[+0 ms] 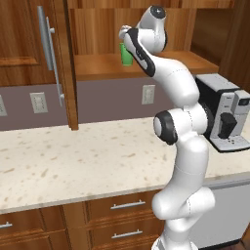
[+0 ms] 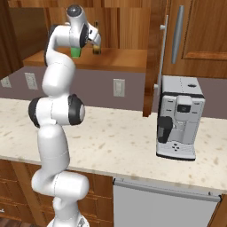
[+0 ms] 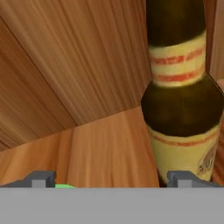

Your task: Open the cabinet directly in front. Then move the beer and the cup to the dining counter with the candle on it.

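Hand view: the dark brown glass beer bottle with slim neck and pale yellow, red-striped label (image 3: 183, 109) stands upright on the wooden cabinet shelf (image 3: 105, 144), very close and off to the right of centre. The two small dark fingers (image 3: 41, 178) are spread as wide as they go, nothing between them. The right finger sits in line with the bottle's base, not beside it. A sliver of green shows next to the left finger, probably the cup.

Left base view: the reddish-brown wooden wall cabinet door with its long brushed-metal bar handle (image 1: 53, 63) is swung open. The arm reaches up into the open compartment, and the small bright green tumbler (image 1: 126, 54) stands on the shelf, partly hidden behind the wrist.

Right base view: green cup (image 2: 76, 52) and bottle (image 2: 96, 48) stand near each other on the shelf, hand right at them. Contact cannot be judged.

Risks, as judged:
- Bottle is off-centre between the fingers. Advancing like this, the right finger could strike the glass and tip or slide the bottle.
- Cup stands just beside the left finger. Any sideways correction may knock it over or off the shelf edge.
- Closing too low or off-centre on round glass could let it twist out.
- Withdrawal has to clear the open door and the silver-and-black coffee machine (image 2: 179, 117) on the speckled beige counter (image 2: 115, 142) below.
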